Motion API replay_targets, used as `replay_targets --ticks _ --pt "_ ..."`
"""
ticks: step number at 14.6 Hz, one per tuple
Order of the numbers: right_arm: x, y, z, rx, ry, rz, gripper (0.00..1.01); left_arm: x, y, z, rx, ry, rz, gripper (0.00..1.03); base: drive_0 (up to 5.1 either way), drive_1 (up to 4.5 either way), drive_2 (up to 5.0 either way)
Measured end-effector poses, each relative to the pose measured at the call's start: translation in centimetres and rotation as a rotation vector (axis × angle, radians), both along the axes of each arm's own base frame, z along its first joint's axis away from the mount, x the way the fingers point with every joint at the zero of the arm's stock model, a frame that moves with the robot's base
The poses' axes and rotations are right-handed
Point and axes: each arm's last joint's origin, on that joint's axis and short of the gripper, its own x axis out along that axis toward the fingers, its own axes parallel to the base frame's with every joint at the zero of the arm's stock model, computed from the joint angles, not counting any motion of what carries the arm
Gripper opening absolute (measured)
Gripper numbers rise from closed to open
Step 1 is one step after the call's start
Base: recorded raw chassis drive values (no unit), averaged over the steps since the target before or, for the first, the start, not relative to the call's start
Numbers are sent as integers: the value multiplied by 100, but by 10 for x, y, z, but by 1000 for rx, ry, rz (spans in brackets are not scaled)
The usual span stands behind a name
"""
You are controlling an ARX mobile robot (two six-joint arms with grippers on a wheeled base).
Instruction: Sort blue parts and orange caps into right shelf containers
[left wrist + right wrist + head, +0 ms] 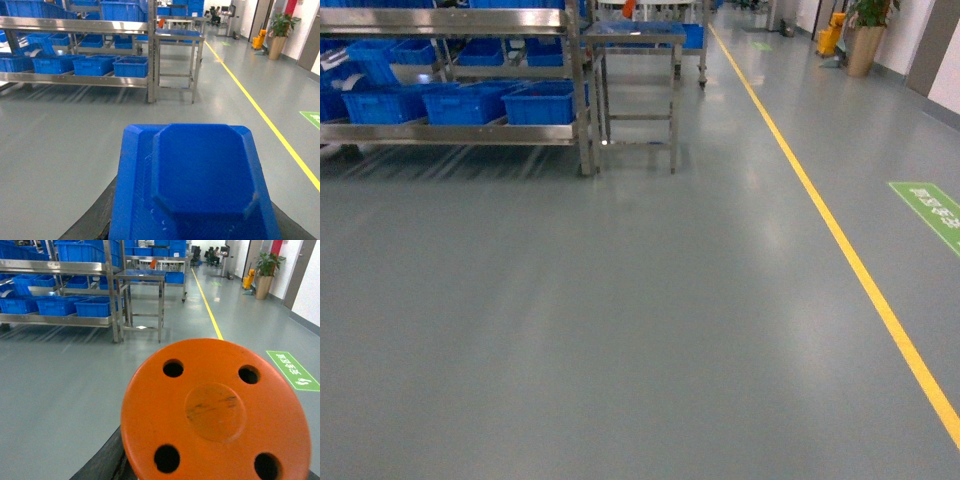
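Your right wrist camera is filled by an orange cap [216, 412], a round disc with four holes, right at the right pincer; your left one by a blue part [197, 185] at the left pincer. You cannot tell how either pincer's jaws stand. Well ahead and left, blue crates [545, 102] sit in a row on a steel shelf [450, 132]; their contents are hidden.
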Motion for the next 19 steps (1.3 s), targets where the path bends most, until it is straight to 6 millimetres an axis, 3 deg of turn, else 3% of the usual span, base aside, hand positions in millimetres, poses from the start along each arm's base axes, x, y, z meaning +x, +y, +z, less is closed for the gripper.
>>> replay_targets --ticks 19 --pt "0 0 0 0 2 0 45 0 0 0 0 0 -2 43 5 437 -427"
